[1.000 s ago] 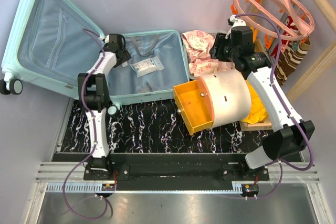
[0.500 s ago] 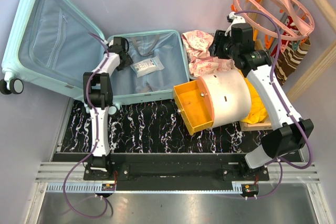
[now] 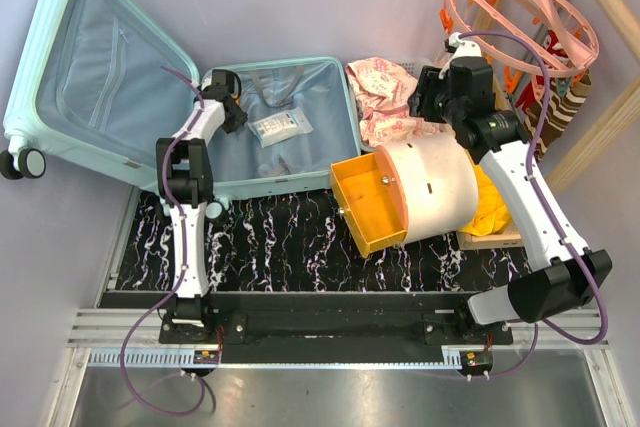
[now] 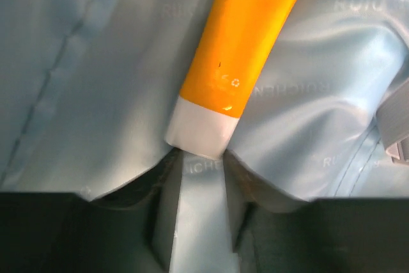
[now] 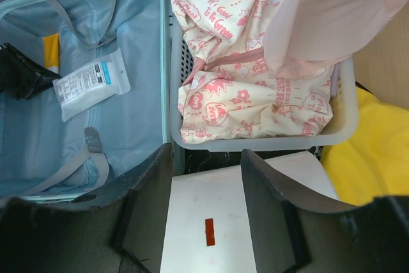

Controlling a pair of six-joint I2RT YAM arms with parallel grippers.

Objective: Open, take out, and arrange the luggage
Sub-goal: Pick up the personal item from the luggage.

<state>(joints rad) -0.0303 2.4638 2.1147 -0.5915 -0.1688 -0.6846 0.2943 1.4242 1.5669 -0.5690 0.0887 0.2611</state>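
Mint-blue luggage (image 3: 100,67) is opened at ten o'clock; orange tube (image 4: 246,43) and packet (image 3: 277,127) are left inside; left fingers (image 4: 163,222) are set narrow by it, right fingers (image 5: 144,209) wide.

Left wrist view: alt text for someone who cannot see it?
An orange tube with a white end lies on the pale blue lining of the luggage. Below it, the dark fingers of the left gripper stand apart, lining between them.

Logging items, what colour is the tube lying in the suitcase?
Orange tube with a white end, clearest in the left wrist view.
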